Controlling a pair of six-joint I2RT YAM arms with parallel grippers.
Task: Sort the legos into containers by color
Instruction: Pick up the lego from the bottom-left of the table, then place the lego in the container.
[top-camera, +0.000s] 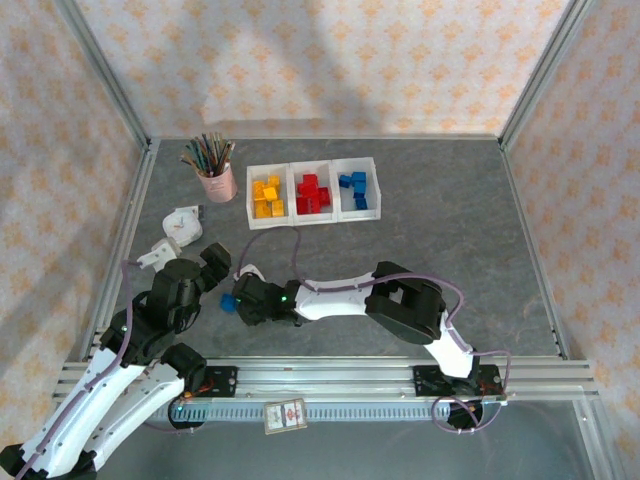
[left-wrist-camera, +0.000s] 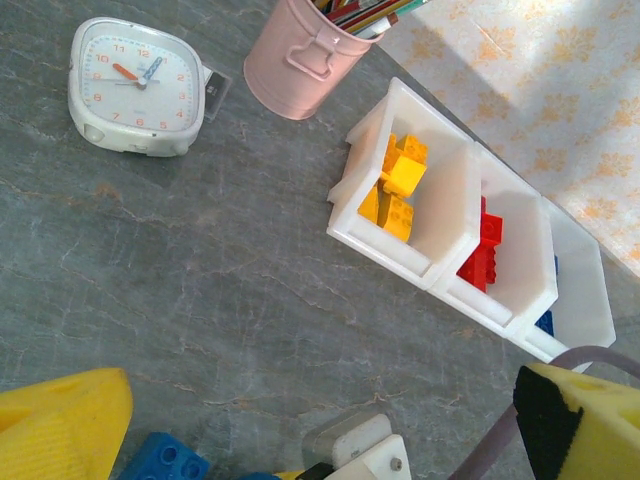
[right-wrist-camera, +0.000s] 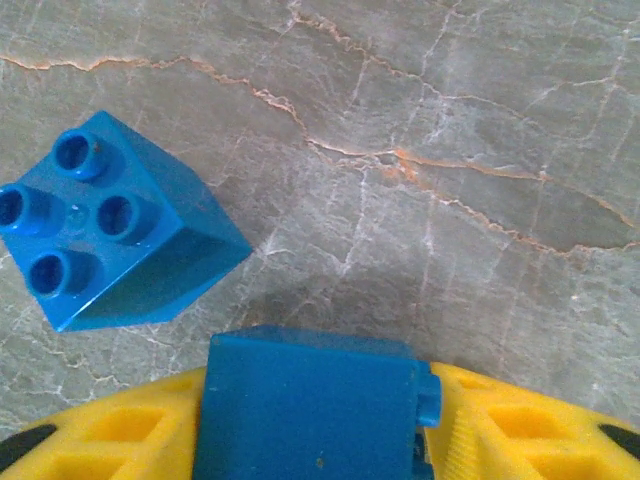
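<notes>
Right pincer: it has closed in on a blue brick, with a yellow pad against each of two opposite sides. You are well apart from the containers, on their near side.
Grip risk: a stud on the brick faces one pad. That pad may be bearing on the stud rather than a flat face, so the brick could twist or pop out as you lift.
Second blue brick: it lies loose on the table, studs showing, just beside the held one and equally well apart from the containers. If you lift at a slant or drag, you may knock it away.
Left pincer: it is spread wide and holds nothing. It hangs near the same spot, well apart from the containers, so your two arms could clash if you swing across without clearing it first.
Drop risk: the containers hold yellow, red and blue bricks in separate compartments, with blue at one end next to red. If you let go over the dividing wall, or from too high, the brick may land among the reds or bounce out.
</notes>
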